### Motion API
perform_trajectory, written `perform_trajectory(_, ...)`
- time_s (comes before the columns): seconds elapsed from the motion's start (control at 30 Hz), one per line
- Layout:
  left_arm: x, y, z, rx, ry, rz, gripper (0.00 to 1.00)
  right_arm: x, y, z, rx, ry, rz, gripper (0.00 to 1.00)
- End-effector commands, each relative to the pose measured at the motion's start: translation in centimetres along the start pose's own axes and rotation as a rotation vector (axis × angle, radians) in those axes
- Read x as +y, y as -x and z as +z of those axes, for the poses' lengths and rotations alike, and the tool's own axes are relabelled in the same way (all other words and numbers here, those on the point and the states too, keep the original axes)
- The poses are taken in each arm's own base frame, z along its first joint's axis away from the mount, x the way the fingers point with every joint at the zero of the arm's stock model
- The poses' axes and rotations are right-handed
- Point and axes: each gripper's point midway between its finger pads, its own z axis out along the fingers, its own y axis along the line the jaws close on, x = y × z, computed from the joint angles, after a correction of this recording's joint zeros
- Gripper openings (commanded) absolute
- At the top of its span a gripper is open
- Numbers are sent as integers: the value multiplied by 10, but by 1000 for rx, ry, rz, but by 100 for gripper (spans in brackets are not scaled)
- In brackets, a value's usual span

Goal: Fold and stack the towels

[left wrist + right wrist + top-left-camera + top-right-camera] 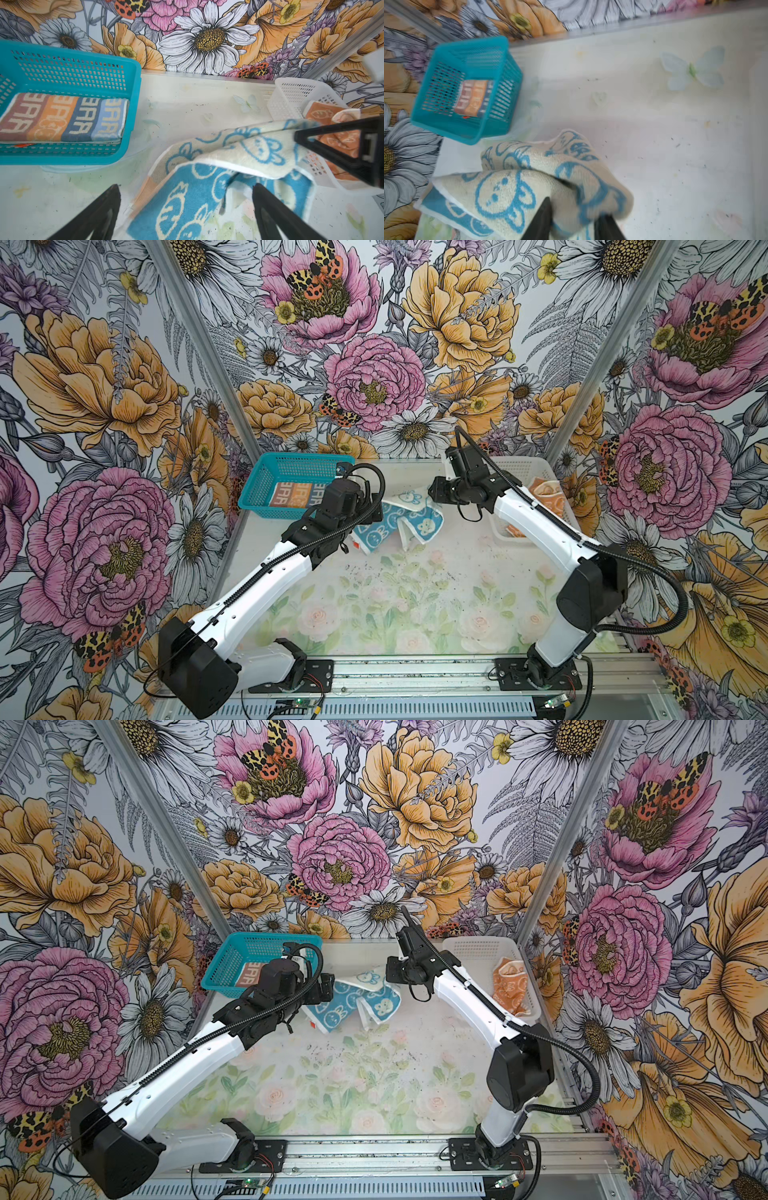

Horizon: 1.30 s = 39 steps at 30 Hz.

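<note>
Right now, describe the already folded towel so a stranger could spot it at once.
At the table's far left corner sits a teal basket. The folded towel lies flat inside it. Unlike the crumpled blue towel and the orange towel, it alone has coloured stripes with big letters.

The left arm (266, 585) hides part of the striped towel (291, 494); the right wrist view is blurred.

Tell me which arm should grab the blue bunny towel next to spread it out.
Left, probably. The left fingers stand wide open astride the towel at its near edge, ready to close. The right fingers are at its raised far edge, cloth bunched between them, grip unclear.
</note>
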Motion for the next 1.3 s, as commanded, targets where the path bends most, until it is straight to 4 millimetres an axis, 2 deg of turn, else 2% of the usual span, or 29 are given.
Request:
perform_trajectory(0.0, -10, -21, 12, 79, -74, -75, 99, -21, -12, 17, 47, -10, 22, 62)
perform_trajectory(0.17, -10, -53, 32, 179, -84, -110, 99, -16, -45, 23, 105, 19, 15, 74)
perform_trajectory(0.3, 0, -63, 39, 213, -88, -168, 99, 16, -77, 32, 155, 92, -5, 79)
perform_trajectory(0.4, 11, -68, 43, 231, -92, -213, 99, 39, -104, 49, 204, 151, -1, 82)
perform_trajectory(0.53, 17, -75, 44, 250, -87, -215, 99, 53, -125, 73, 253, 199, 12, 84)
perform_trajectory(0.63, 16, -81, 44, 264, -90, -217, 99, 45, -130, 85, 275, 182, 14, 85)
perform_trajectory(0.7, 15, -86, 44, 276, -94, -220, 99, 32, -135, 91, 291, 159, 24, 85)
perform_trajectory(0.87, 11, -96, 46, 300, -91, -210, 99, -11, -142, 102, 326, 102, 59, 85)
perform_trajectory(1.03, -3, -105, 52, 333, -108, -184, 99, -58, -135, 109, 337, 3, 55, 86)
perform_trajectory(1.17, -15, -107, 54, 345, -127, -172, 99, -93, -102, 108, 307, -108, 19, 87)
perform_trajectory(1.27, -15, -104, 56, 348, -133, -192, 99, -93, -65, 89, 235, -155, -33, 87)
